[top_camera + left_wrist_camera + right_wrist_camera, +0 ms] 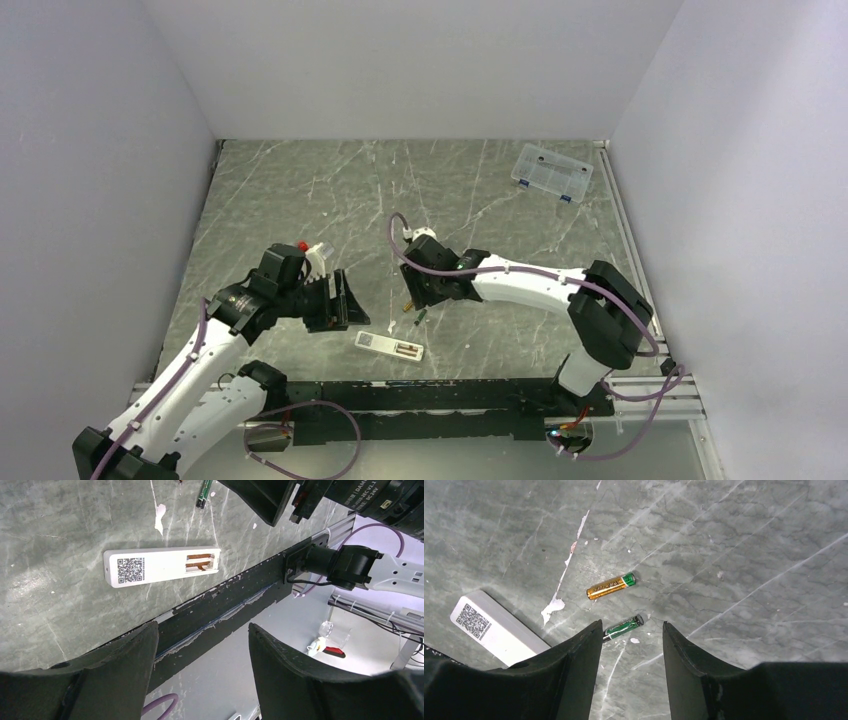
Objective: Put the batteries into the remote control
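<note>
Pickup judged in hand: right gripper spread over green battery, gold battery at eleven o'clock; descent and pinch required.

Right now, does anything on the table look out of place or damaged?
Nothing spilled. The remote lies face down, its battery bay uncovered and empty; the gold battery and green battery lie loose nearby. The tabletop shows white chips and scratches.

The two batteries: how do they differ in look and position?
The gold battery is golden with a green end; the dark green battery is dark green. The gold one lies ahead of the right end effector; the green one, at its fingertips. Both lie flat, nearly parallel.
</note>
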`<state>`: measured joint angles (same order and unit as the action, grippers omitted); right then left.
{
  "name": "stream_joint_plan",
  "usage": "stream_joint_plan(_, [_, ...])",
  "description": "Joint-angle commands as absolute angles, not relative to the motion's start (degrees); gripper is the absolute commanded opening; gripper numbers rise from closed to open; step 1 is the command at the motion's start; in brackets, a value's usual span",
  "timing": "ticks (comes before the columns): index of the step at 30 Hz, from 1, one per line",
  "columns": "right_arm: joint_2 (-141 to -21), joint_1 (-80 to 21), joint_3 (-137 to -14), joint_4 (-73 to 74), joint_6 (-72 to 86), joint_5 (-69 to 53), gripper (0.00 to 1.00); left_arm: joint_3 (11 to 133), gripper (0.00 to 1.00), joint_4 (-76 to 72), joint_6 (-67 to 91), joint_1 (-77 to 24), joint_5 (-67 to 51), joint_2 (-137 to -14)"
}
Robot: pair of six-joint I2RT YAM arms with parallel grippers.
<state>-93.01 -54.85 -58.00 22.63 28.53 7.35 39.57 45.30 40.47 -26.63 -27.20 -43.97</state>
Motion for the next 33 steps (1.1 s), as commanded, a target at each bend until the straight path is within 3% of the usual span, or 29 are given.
stream_joint_plan(1, [-91.76,-55.10,-61.67,26.62,26.18,7.53,0.50,41.04,0.71,44.03,39.05,-26.81,-28.97,-43.41])
stream_joint_plan(11, [-91.36,-56.38,-56.69,23.72,43.25,7.42,0.49,40.78,0.72,43.46,38.70,-26.81,-30.36,-42.87])
stream_joint_plan(20, [-90.82,-60.63,-55.83,26.09,58.33,18.16,0.51,40.53,0.72,42.90,38.41,-26.82,-31.86,-42.43])
stream_joint_plan(33, [-92.31,-62.90,-55.67,26.70,67.79,21.89,0.42,40.47,0.72,42.28,37.65,-26.80,-34.08,-42.54])
